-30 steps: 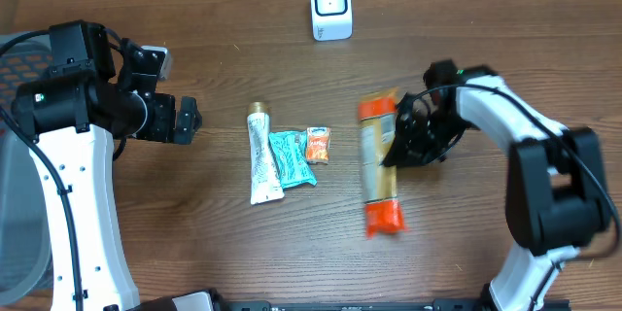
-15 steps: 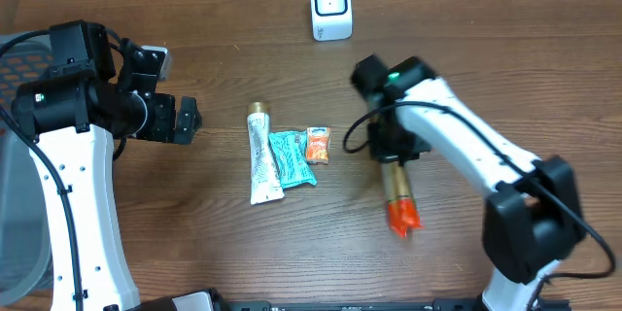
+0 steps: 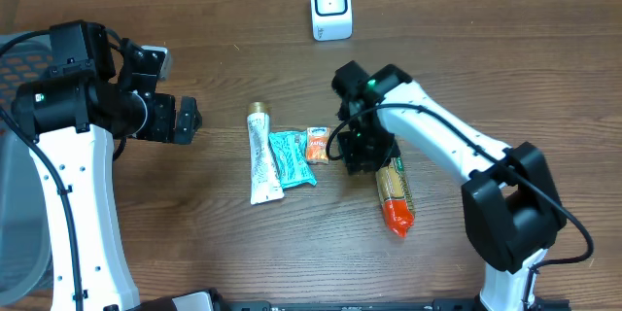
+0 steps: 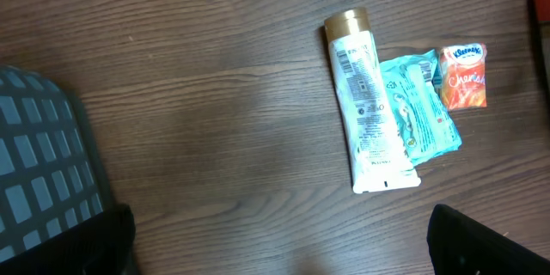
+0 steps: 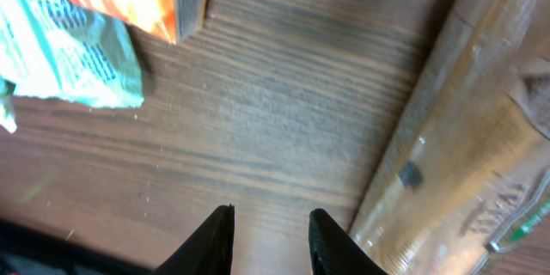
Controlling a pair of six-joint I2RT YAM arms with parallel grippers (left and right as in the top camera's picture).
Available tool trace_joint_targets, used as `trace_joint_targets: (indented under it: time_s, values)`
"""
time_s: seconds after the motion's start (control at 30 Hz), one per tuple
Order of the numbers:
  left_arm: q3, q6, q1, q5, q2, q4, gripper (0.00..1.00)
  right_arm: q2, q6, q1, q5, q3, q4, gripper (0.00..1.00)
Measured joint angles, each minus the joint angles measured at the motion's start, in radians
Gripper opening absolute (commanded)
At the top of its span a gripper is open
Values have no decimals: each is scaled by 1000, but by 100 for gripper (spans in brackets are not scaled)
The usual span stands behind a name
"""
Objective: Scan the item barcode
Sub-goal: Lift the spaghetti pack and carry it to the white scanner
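On the tabletop right of centre, the long packet [image 3: 395, 192] now lies flat, its orange end toward the near edge. A second ago it was up in the right hand [image 3: 362, 154], and half a second back it was swinging in. The right hand has let go: in its wrist view the fingers [image 5: 213, 239] stand a little apart with only bare wood between them, the packet just beside them on the right. The left hand [image 3: 187, 120] hasn't budged, spread wide, holding nothing. The scanner [image 3: 330, 7] sits at the far edge, well apart from the packet. Tube [image 3: 260, 155], teal pouch [image 3: 292, 158] and small orange sachet [image 3: 318, 144] are where they were. From overhead the right hand covers the packet's far end. In the right wrist view the packet is blurred and cut off by the frame, its print unreadable, and I cannot tell whether a barcode faces up
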Motion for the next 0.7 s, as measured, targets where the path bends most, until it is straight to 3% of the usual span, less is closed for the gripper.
trace_joint_targets:
  time_s: [0.07, 0.17, 0.27, 0.5, 0.7]
  values:
    - [0, 0, 0, 0, 0, 0, 100, -11, -11, -42, -10, 22, -33, 38]
    - [0, 0, 0, 0, 0, 0, 100, -51, -23, -118, -6, 50, -62, 64]
    - [0, 0, 0, 0, 0, 0, 100, -111, -50, -217, -1, 69, -99, 83]
    - [0, 0, 0, 0, 0, 0, 100, -147, -260, -393, -136, -38, -44, 91]
    - [0, 0, 0, 0, 0, 0, 100, -144, -344, -398, -252, -276, 163, 91]
